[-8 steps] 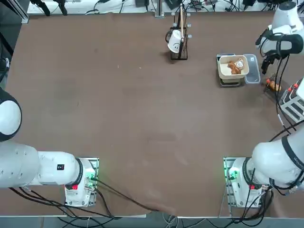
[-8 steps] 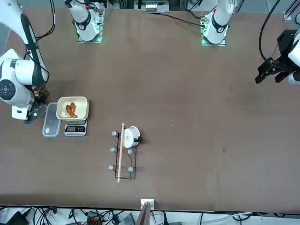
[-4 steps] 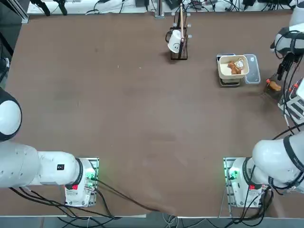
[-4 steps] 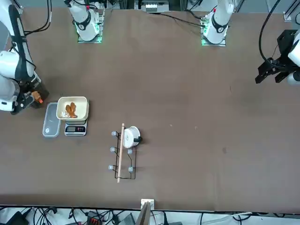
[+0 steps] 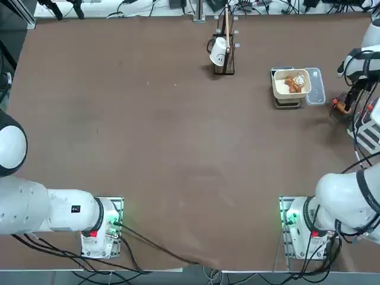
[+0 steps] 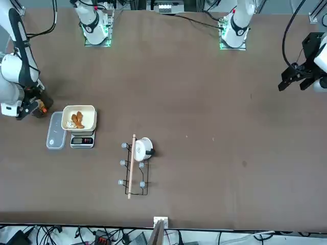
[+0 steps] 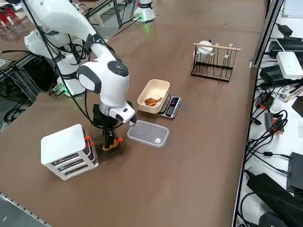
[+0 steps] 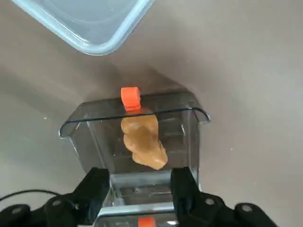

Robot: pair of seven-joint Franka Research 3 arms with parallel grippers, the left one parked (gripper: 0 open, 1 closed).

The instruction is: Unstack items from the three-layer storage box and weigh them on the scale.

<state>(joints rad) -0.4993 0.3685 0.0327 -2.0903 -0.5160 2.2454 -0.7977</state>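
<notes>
The three-layer storage box (image 7: 68, 151) is white and stands near the table's right edge, partly seen in the top view (image 5: 369, 133). Beside it lies a translucent grey drawer (image 8: 137, 127) with an orange tab, holding one orange-brown lump (image 8: 143, 142). My right gripper (image 8: 138, 177) hangs low over this drawer (image 7: 111, 144), its fingers apart and nothing between them. The scale (image 7: 171, 106) carries a cream square bowl (image 5: 291, 83) with orange-brown lumps (image 5: 292, 85) and a pale piece (image 5: 299, 79).
A clear flat plastic tray (image 7: 147, 133) lies between the scale and the drawer. A dark rack with a white cup (image 5: 224, 50) stands at the far middle of the table. The table's right edge is close to the storage box.
My right gripper has moved away from the bowl and tray toward the storage box and come down over the drawer. Its fingers have drawn a little closer together.
</notes>
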